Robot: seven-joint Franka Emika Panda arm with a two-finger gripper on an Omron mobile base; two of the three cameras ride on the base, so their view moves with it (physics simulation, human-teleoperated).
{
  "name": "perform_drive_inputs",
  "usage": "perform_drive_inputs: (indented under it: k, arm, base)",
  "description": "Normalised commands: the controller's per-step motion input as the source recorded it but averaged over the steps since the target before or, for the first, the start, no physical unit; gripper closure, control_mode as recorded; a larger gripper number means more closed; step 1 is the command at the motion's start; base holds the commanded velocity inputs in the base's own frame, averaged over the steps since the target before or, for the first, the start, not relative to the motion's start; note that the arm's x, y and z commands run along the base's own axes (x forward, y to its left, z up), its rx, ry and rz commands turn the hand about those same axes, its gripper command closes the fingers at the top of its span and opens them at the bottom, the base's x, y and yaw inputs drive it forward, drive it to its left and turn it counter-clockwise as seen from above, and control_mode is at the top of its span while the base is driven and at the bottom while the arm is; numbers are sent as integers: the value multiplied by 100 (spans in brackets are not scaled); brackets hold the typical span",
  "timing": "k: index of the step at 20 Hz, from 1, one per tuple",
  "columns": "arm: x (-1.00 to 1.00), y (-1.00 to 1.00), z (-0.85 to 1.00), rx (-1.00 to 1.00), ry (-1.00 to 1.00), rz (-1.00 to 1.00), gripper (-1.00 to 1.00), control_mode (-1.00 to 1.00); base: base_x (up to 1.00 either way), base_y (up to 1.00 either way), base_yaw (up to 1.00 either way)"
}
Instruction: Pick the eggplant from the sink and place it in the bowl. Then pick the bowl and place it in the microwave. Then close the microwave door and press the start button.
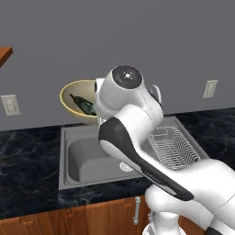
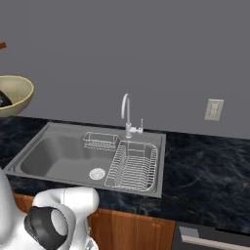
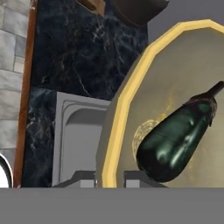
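The pale yellow bowl (image 1: 75,98) hangs tilted in the air above the back left of the sink (image 1: 87,160), its open side facing the camera. The dark eggplant (image 1: 85,106) lies inside it. In the hand view the bowl's rim (image 3: 127,96) runs up between the two fingertips, and my gripper (image 3: 109,178) is shut on that rim, with the eggplant (image 3: 177,140) resting close by. From the right base view the bowl (image 2: 17,93) and the eggplant (image 2: 3,99) show at the left edge, above the counter. The microwave and its door are out of view.
A wire dish rack (image 2: 132,168) fills the right part of the sink (image 2: 58,156), with a small wire basket (image 2: 100,140) and a curved faucet (image 2: 126,114) behind. Dark marble counter (image 2: 205,171) surrounds the basin. Wall outlets (image 2: 214,109) sit on the grey wall.
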Motion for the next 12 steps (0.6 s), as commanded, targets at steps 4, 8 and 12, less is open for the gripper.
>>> perform_drive_inputs:
  k: [4, 8, 12]
  arm:
    - [-38, -68, 100, 1, 0, 0, 100, -100]
    - [-18, -70, 100, 0, 0, 0, 100, -100]
    - [-20, -95, 69, 0, 0, 7, 100, -100]
  base:
    - [0, 0, 0]
    - [0, 0, 0]
    - [0, 0, 0]
